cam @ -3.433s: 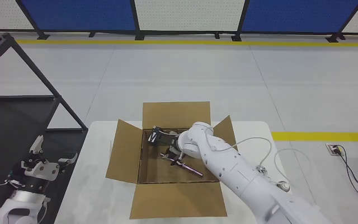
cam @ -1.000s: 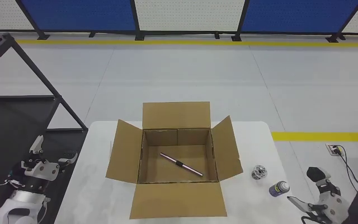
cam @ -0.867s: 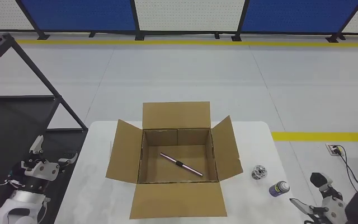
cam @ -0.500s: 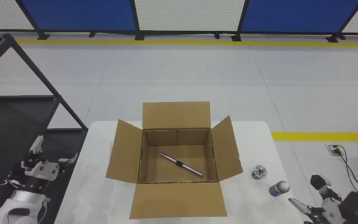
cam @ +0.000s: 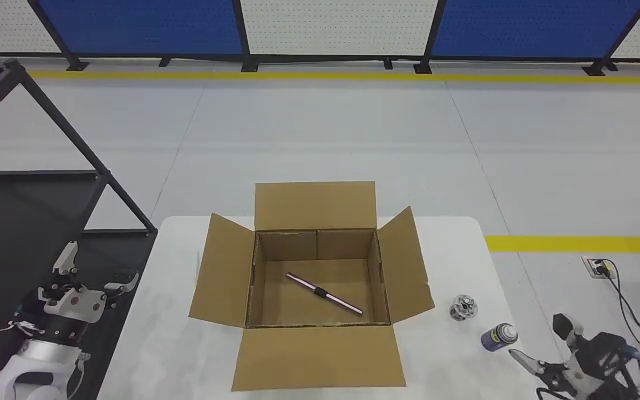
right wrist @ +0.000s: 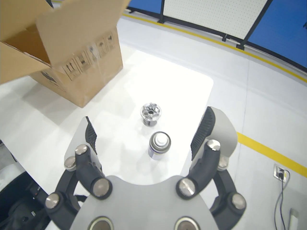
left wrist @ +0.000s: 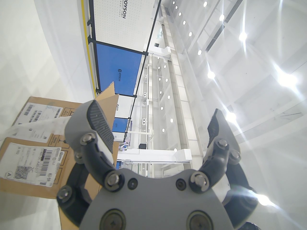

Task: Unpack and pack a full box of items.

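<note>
Top view: a white table (cam: 455, 255) with rounded corners is seen on a pale grey floor crossed by yellow lines. The room is closed at the back by blue and white partition panels (cam: 335, 25) in black frames. At the far left a black metal frame (cam: 60, 140) is seen. Below it, off the table's left edge, the left gripper (cam: 95, 268) is held. In the left wrist view its jaws (left wrist: 156, 116) are spread wide with nothing between them, pointed up toward the ceiling lights.

At the middle of the table the cardboard box (cam: 316, 205) is set, with all four flaps folded outward. Its plain brown walls are marked with white shipping labels on the side seen in the left wrist view (left wrist: 36, 144) and with printed handling symbols in the right wrist view (right wrist: 79, 56). On the box floor a slim pink rod (cam: 323, 294) with a dark middle section is laid diagonally.

Right of the box, on the bare tabletop, a silvery flanged metal part (cam: 461, 307) is stood upright. A small aerosol can (cam: 497, 338), purple-bodied with a white nozzle, is stood near it, apart from it. At the table's near right corner the right gripper (cam: 540, 342) is held. Its jaws (right wrist: 147, 120) are wide apart, pointed toward the can and the metal part without contact. A wall socket (cam: 597, 267) is seen on the floor at the far right.
</note>
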Robot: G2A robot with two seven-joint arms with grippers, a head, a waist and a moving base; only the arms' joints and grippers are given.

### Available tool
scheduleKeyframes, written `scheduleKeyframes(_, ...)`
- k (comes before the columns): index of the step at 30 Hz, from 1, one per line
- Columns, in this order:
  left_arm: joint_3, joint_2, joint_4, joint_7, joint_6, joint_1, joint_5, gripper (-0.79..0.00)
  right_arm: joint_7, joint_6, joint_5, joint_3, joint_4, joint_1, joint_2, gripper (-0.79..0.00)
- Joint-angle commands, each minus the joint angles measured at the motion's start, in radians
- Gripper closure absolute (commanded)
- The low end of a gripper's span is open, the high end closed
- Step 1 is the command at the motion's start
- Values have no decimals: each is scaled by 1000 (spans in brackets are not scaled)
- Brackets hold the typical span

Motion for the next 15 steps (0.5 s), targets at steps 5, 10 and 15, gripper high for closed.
scheduleKeyframes(5, 0, 0, 0, 0, 0, 0, 0, -785, 16, 15, -126, -53, 54, 21, 9, -785)
scheduleKeyframes(10, 0, 0, 0, 0, 0, 0, 0, -785, 26, 16, -143, -92, 142, 68, 17, -785)
scheduleKeyframes(15, 0, 0, 0, 0, 0, 0, 0, -785, 37, 40, -123, -123, 218, 123, 23, -785)
